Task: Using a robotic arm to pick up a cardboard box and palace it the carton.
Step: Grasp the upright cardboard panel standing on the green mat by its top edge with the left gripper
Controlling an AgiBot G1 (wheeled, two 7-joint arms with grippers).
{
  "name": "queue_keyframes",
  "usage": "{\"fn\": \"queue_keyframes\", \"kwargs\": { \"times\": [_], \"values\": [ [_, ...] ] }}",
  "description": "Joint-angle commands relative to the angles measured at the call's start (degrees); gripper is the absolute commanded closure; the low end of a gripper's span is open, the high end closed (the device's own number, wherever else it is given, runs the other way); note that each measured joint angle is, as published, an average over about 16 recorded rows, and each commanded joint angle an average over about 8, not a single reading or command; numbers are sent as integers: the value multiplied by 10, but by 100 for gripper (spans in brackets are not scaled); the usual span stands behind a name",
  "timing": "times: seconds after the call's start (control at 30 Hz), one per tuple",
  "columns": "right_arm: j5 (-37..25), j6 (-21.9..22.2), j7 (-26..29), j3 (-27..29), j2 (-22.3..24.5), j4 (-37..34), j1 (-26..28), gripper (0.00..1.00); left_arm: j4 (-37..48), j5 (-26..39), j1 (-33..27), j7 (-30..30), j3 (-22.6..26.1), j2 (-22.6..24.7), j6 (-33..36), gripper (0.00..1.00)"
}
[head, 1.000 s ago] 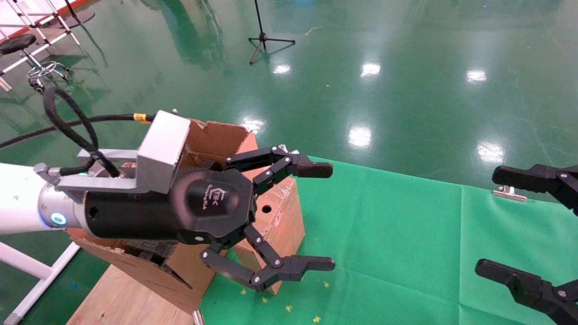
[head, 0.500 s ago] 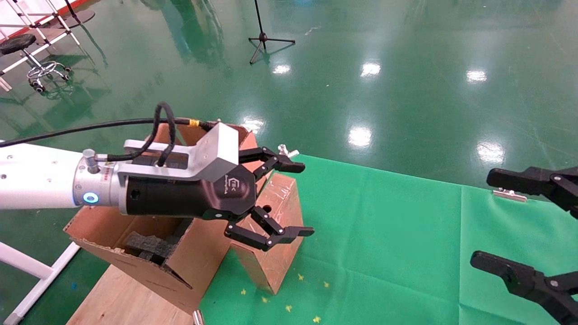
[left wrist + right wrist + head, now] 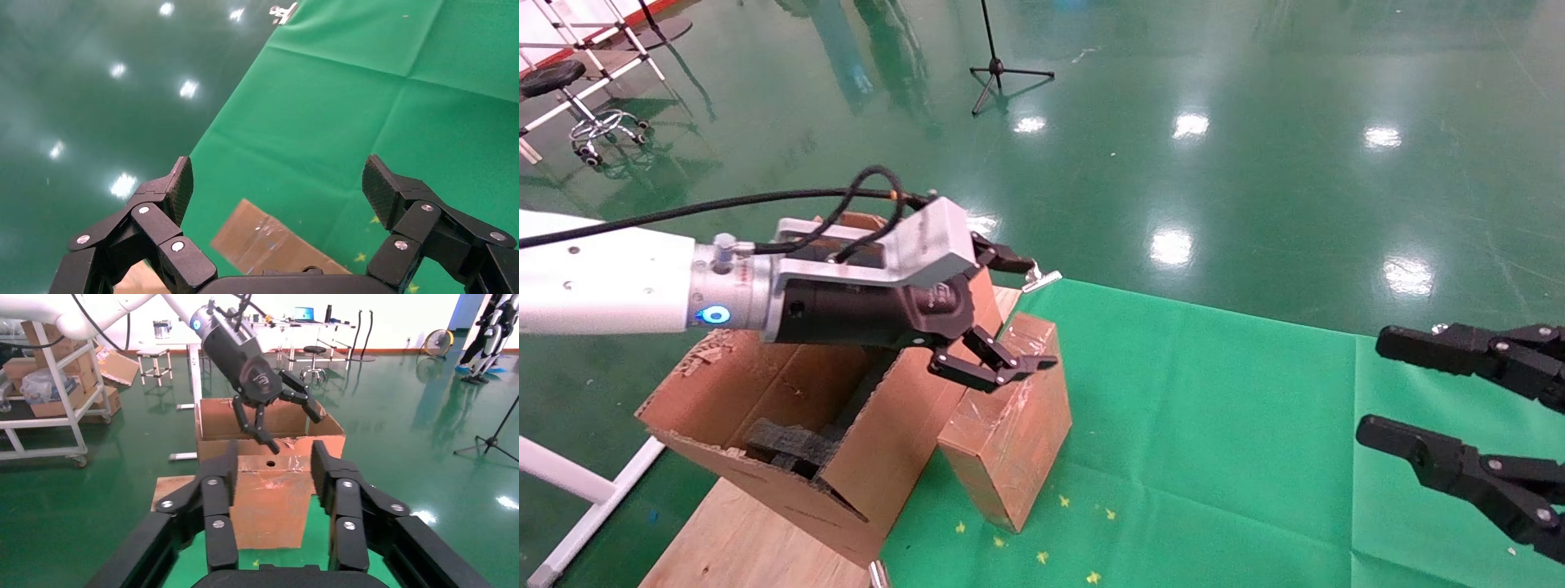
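Spread wide and holding nothing, the left gripper hovers just above the top of the cardboard box, its fingers straddling the box's upper end without touching it, as the left wrist view confirms with both pads apart over a strip of the box below. Nearest the robot, at the right edge of the head view, the right gripper waits over the green cloth, well apart from the box, with its two fingers also parted and empty. From the right wrist view those fingers frame the cardboard box, which stands on end on the cloth with a small round hole in its top face and glossy tape along its upper edge. The white robotic arm reaches in from the robot's left, a black cable looping over its silver wrist. Just beside the box, on its left, stands the carton, bigger, with upright flaps, torn edges and black foam inside; it rests on a wooden board. Beyond lies the glossy green floor, where a black tripod stand and a wheeled stool stand far off.
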Motion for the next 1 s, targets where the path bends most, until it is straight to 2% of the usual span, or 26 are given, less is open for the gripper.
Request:
{"fn": "queue_keyframes", "kwargs": {
  "times": [0.03,0.27,0.6,0.8,1.0],
  "values": [
    [0,0,0,0,0,0,0,100,0,15,-15,-21,8,6,4,0],
    [0,0,0,0,0,0,0,100,1,95,-85,-185,48,20,55,0],
    [0,0,0,0,0,0,0,100,1,185,-170,-422,121,66,139,0],
    [0,0,0,0,0,0,0,100,-2,234,-192,-501,184,92,141,0],
    [0,0,0,0,0,0,0,100,-3,217,-201,-527,210,102,132,0]
  ]
}}
